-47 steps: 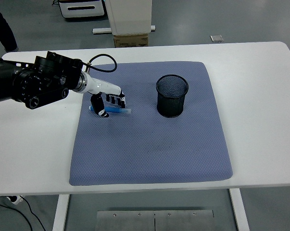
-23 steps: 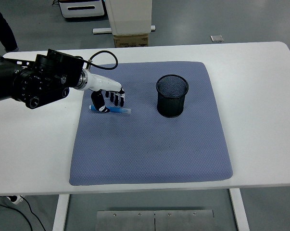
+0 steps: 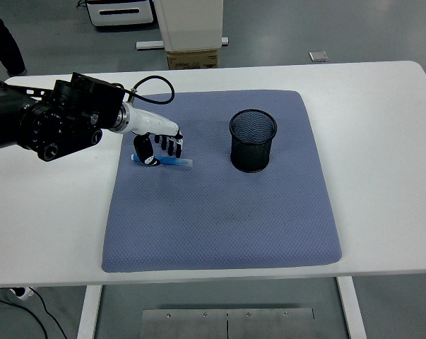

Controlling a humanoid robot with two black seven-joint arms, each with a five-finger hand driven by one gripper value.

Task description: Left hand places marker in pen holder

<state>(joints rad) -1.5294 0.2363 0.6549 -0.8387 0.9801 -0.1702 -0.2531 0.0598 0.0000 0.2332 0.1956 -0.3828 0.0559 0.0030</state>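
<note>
A blue marker point(image 3: 176, 162) lies flat on the grey-blue mat point(image 3: 220, 212), left of its middle. My left hand point(image 3: 160, 147) is down over the marker's left part. Its fingers point(image 3: 173, 147) curl down on the far side and the thumb point(image 3: 149, 159) presses on the near side, so the hand is closed on the marker, which rests on the mat. A black mesh pen holder point(image 3: 253, 140) stands upright on the mat, to the right of the hand, and looks empty. My right arm is out of view.
The mat covers the middle of the white table point(image 3: 382, 141). A cable point(image 3: 152, 88) loops above my left wrist. A cardboard box point(image 3: 192, 59) and white equipment stand on the floor beyond the far edge.
The thumb has drawn in from the near side onto the marker, and the hand has shifted slightly up and right. The marker has stayed in place on the mat.
</note>
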